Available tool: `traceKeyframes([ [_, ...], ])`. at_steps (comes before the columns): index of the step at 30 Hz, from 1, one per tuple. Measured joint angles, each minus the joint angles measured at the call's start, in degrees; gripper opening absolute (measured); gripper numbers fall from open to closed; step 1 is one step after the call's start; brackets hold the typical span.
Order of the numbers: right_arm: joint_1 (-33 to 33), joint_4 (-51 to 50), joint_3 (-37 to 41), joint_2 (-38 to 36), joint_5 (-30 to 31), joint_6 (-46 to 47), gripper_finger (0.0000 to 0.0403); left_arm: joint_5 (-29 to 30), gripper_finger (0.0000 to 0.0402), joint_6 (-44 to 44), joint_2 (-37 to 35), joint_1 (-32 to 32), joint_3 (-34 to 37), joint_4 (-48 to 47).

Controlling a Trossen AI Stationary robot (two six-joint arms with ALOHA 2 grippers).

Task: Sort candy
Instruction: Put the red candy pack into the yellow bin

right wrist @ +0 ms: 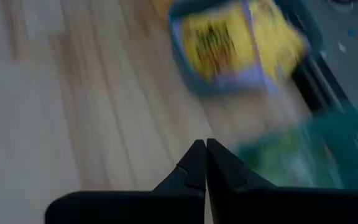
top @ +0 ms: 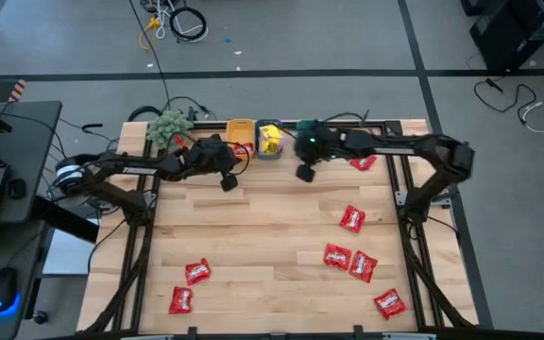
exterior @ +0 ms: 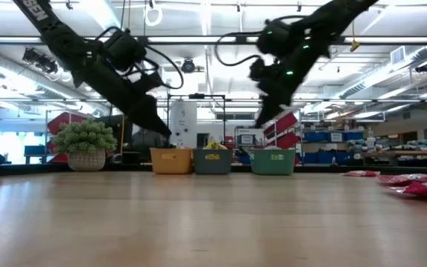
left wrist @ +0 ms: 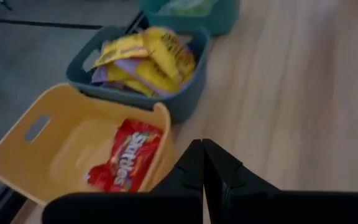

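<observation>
Along the worktop's (top: 272,236) far edge, yellow candy (left wrist: 146,59) fills the blue bin (left wrist: 185,99) and one red packet (left wrist: 126,155) lies in the orange bin (left wrist: 73,149), grouped by colour. Both left tool (left wrist: 202,163) and right tool (right wrist: 205,163) hover nearby, clenched and empty; more red packets (top: 349,257) lie unsorted.

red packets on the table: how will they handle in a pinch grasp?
The red candy packets lie flat with crinkled wrappers, so probably light and floppy, sagging from a pinch. Glossy film may slip. Flat shape: unlikely to roll.
</observation>
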State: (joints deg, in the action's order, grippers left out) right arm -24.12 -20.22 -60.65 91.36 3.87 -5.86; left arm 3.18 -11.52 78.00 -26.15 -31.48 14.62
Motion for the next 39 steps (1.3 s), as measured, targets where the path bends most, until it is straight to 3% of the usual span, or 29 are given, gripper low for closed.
traceKeyframes([
  [5, -3.50, -5.83, 10.74, -7.45, 4.09, 4.67, 0.0010, -5.96, 0.0000, 2.59, -4.08, 2.62, 2.09, 4.01],
  [10, -7.78, -5.37, 19.86, -10.15, 6.80, 6.79, 0.0063, -9.87, 0.0000, 5.76, -6.69, 4.15, 5.05, 9.51],
  [17, -13.05, -6.90, 22.87, -8.10, 13.46, 8.19, 0.0151, -9.92, 0.0000, 7.23, -6.98, 4.96, 7.52, 10.62],
  [22, -15.43, -8.60, 22.84, -6.17, 14.65, 8.76, 0.0168, -9.92, 0.0000, 7.27, -6.98, 4.96, 7.52, 10.27],
  [27, -16.90, -8.41, 22.52, -4.23, 14.05, 8.71, 0.0141, -9.92, 0.0000, 7.25, -6.98, 4.96, 7.52, 9.95],
  [33, -16.32, -8.14, 22.71, -4.79, 12.52, 7.20, 0.0017, -9.69, 0.0000, 8.15, -6.99, 4.96, 7.52, 12.35],
  [39, -12.12, -10.09, 21.00, -10.04, 11.28, 8.12, 0.0002, -9.68, 0.0000, 8.35, -7.02, 4.96, 6.87, 15.88],
])
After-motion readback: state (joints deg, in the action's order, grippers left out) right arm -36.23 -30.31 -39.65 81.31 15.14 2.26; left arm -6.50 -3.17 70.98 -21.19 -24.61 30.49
